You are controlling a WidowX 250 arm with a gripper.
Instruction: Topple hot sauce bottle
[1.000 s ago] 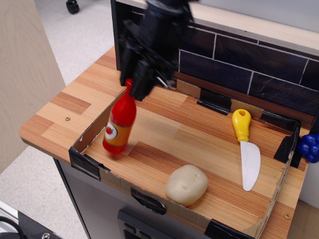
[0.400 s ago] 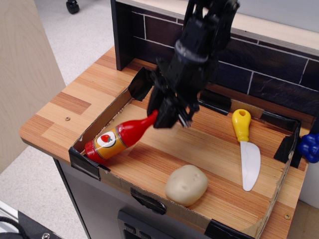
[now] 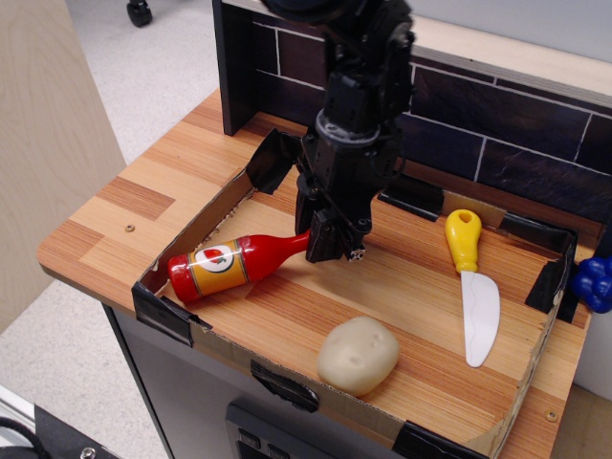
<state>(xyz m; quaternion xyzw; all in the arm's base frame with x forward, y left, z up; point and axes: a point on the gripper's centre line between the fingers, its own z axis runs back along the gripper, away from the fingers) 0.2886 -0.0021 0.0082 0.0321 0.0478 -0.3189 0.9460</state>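
The hot sauce bottle (image 3: 229,265) is red with an orange label. It lies on its side on the tray floor, base toward the left cardboard wall and neck pointing right. My black gripper (image 3: 333,247) comes down from above at the bottle's cap end. Its fingers (image 3: 320,244) close around the cap and hide it. The fingertips sit low, near the wooden floor.
A cardboard-rimmed wooden tray (image 3: 172,316) holds everything. A beige toy potato (image 3: 359,355) lies at the front middle. A yellow-handled white toy knife (image 3: 471,284) lies at the right. A dark tiled back wall (image 3: 497,134) stands behind, and a blue object (image 3: 595,283) is at the right edge.
The bottle went from upright at the left to lying on its side. My gripper swung right and down with the cap, and the bottle has now settled flat.
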